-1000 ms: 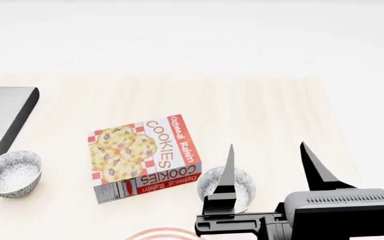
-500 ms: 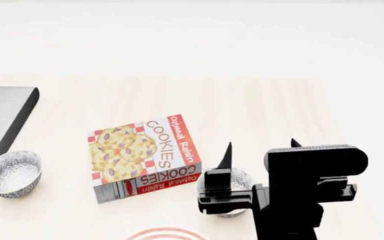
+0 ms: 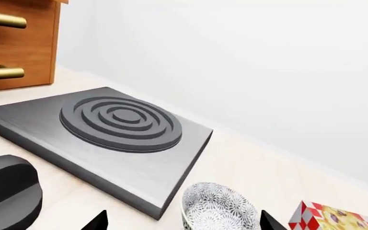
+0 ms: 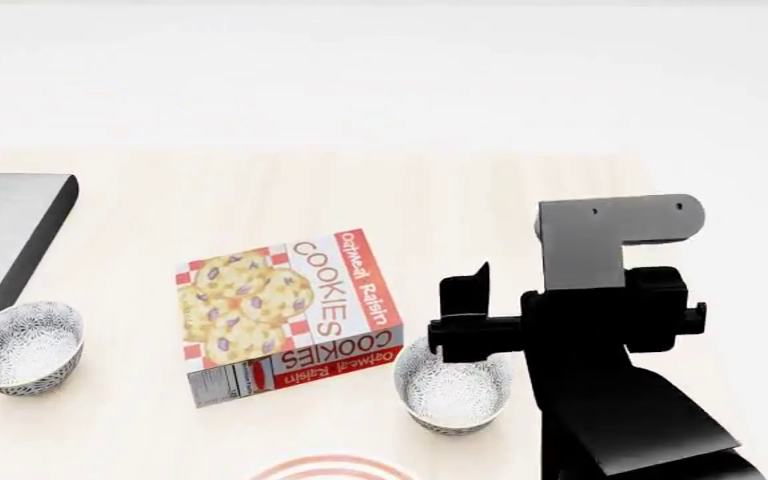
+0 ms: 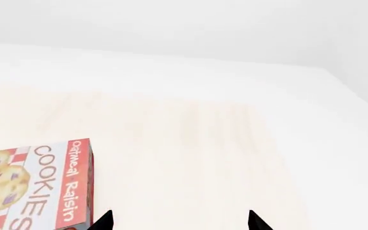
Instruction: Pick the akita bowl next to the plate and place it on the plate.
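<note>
My right claw (image 4: 471, 300), fingers spread, hangs above the bowl (image 4: 452, 386) between the box (image 4: 288, 312) and plate (image 4: 333, 468); descending off-centre, I could knock the bowl aside.

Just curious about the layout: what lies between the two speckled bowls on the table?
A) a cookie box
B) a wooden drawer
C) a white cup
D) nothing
A: in the head view the cookie box lies flat between the left bowl and the right bowl.
</note>
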